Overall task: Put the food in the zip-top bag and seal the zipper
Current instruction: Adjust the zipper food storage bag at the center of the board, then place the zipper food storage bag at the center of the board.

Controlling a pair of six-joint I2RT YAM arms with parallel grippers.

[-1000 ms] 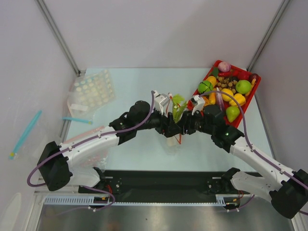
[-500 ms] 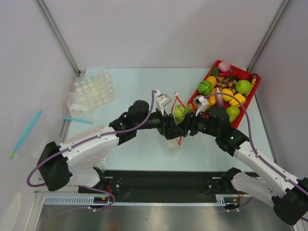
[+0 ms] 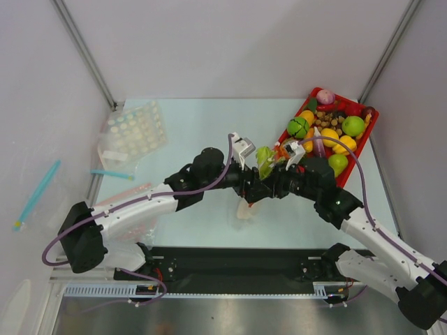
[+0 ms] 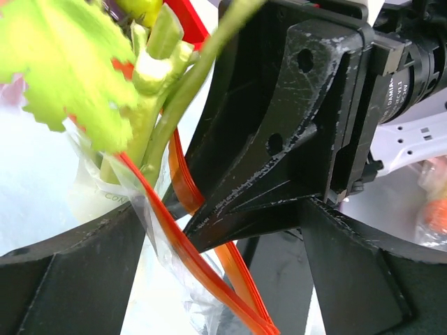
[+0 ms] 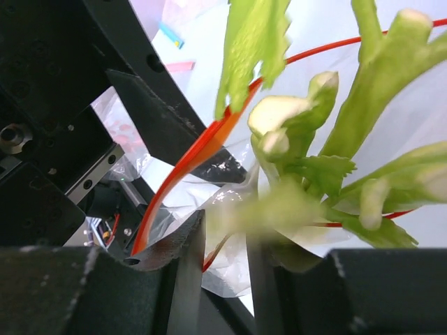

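Note:
The celery (image 3: pixel 264 160) stands upright between both grippers at the table's middle, leaves up. My right gripper (image 3: pixel 271 183) is shut on its stalk (image 5: pixel 307 139), fingers close together (image 5: pixel 223 279). The stalk's lower end is inside the clear zip-top bag (image 3: pixel 246 209), which hangs floppy below. The red-orange zipper (image 4: pixel 188 251) is parted into two strips and also shows in the right wrist view (image 5: pixel 188 157). My left gripper (image 3: pixel 251 187) has its jaws wide apart (image 4: pixel 223 293), straddling the bag's mouth (image 4: pixel 133 202) and a right finger. A green pear (image 3: pixel 338 165) lies in the tray. I cannot pick out the eggplant.
A red tray (image 3: pixel 372 118) with several toy fruits sits at the back right. Other clear bags lie at the left: one over a dotted sheet (image 3: pixel 133 129), one with a blue strip (image 3: pixel 112 174), one with a pink strip (image 3: pixel 129 199). A black mat (image 3: pixel 244 262) lines the near edge.
Both grippers, the celery and the bag have shifted slightly. The celery sits lower in the bag, and less of the red strip shows from above.

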